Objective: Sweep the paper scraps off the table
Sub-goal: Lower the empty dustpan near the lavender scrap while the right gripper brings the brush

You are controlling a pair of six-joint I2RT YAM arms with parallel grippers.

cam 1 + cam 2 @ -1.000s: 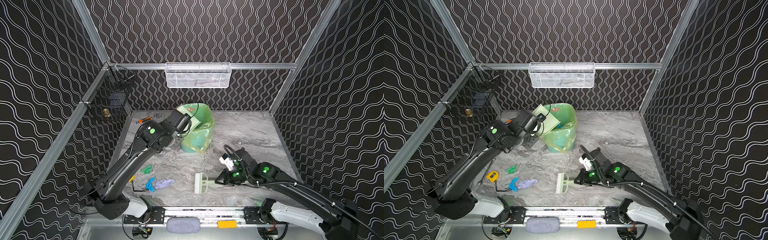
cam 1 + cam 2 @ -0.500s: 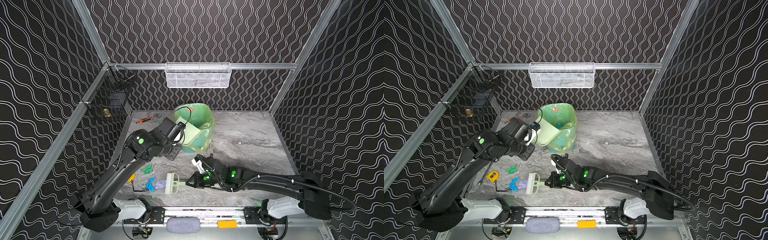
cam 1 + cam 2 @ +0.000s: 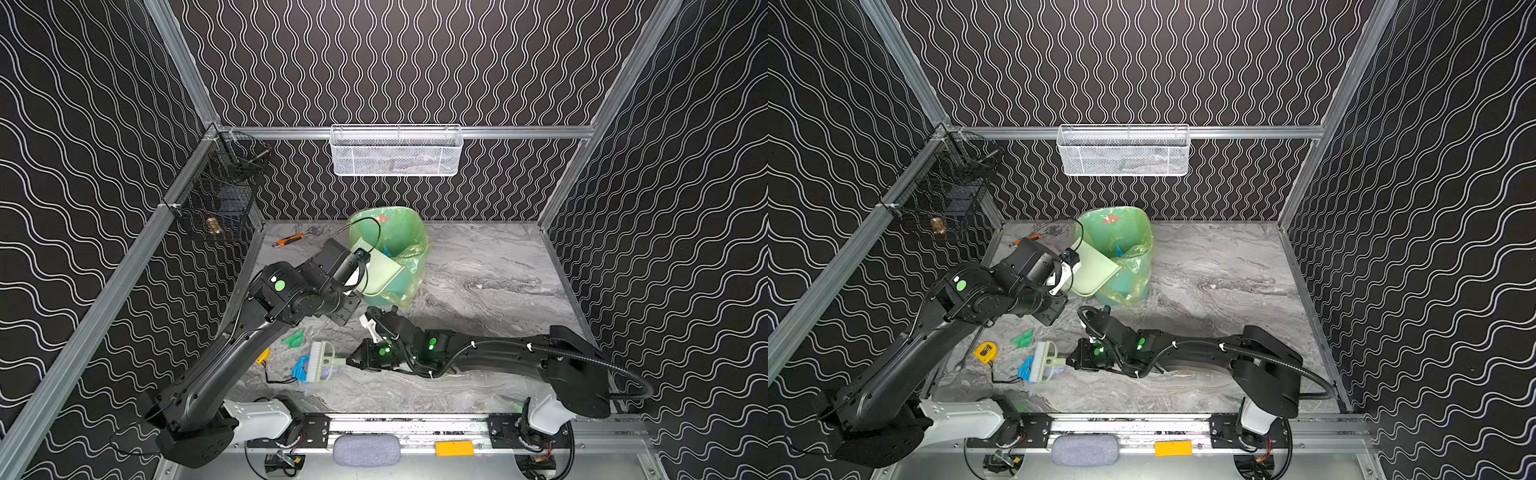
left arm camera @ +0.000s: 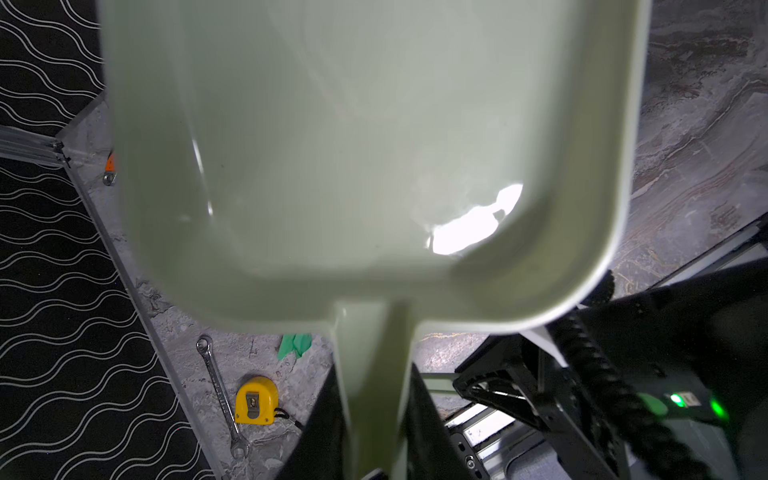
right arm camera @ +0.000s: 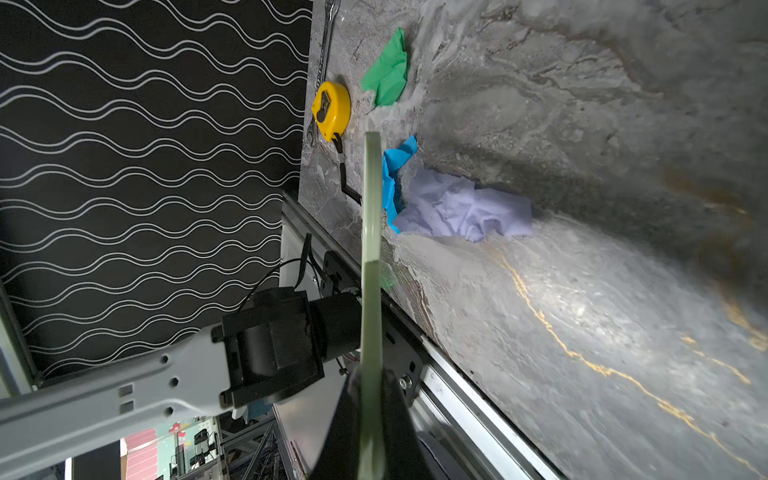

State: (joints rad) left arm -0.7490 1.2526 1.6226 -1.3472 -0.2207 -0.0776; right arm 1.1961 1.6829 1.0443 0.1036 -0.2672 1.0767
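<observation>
The right gripper [image 3: 353, 360] is clamped on the handle of a small brush [image 3: 320, 365]. It sits low over the desk [image 3: 478, 266] at about 7 o'clock of its surface, taking the back wall in both top views as 12 o'clock. The brush head lies at the gripper's 9 o'clock, with its white bristles facing 9 o'clock.

Of the paper scraps, a blue scrap [image 3: 299, 368] touches the bristles on that side. In the right wrist view a lilac scrap [image 5: 461, 208] lies against the blue one, beside the brush head. A green scrap [image 3: 294, 338] lies apart at the brush's 11 o'clock. A yellow tape measure [image 3: 985, 352] sits at the brush's 9 o'clock near the desk's left edge, with a silver spanner [image 4: 220, 399] just beside it.

The left gripper [image 4: 374, 436] is clamped on the handle of a pale green dustpan [image 4: 353, 145], held tilted off the desk. The pan's wide end points to the gripper's 3 o'clock, at the mouth of a bin [image 3: 399, 249] lined with a green bag. The bin stands at about 11 o'clock of the desk.
</observation>
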